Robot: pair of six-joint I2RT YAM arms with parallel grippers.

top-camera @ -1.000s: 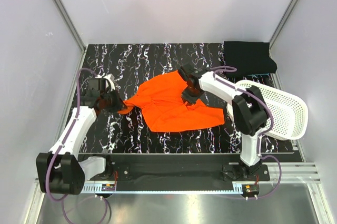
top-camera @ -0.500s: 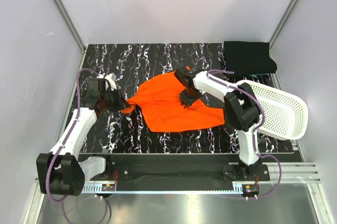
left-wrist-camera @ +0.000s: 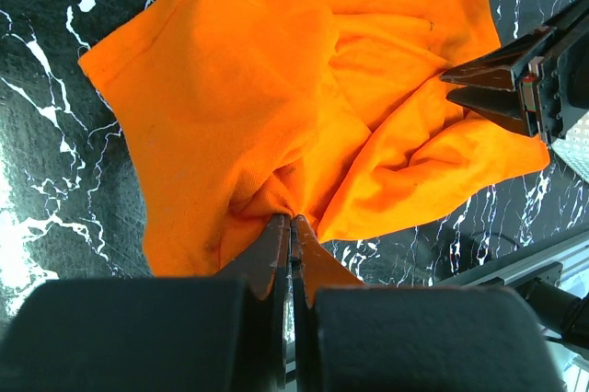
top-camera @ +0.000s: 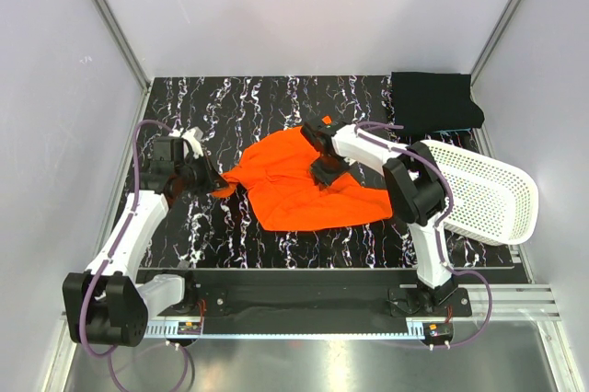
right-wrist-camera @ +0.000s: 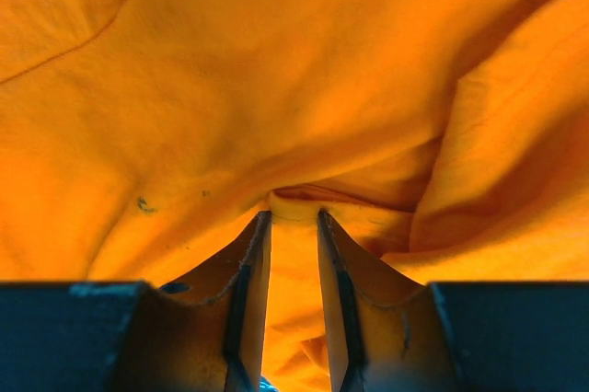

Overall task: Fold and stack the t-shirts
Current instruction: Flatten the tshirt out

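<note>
Black marbled tabletop (top-camera: 239, 98), white walls. Mid-tabletop: orange shirt (top-camera: 285, 194), soft, crumpled, creased. The black shirt (top-camera: 433, 102) lies folded flat in the far-right corner. R pincer (right-wrist-camera: 294, 217) has lowered onto the orange shirt, jaws narrowly apart round a pucker; gripped or not, can't tell. L pincer (left-wrist-camera: 291, 222) is clamped on the orange shirt's left end. Prob. spreading only, no fold yet.

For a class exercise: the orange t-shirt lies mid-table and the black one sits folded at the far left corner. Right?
No. The black t-shirt sits folded at the far right corner, as the top external view shows; the orange t-shirt lies mid-table.
</note>
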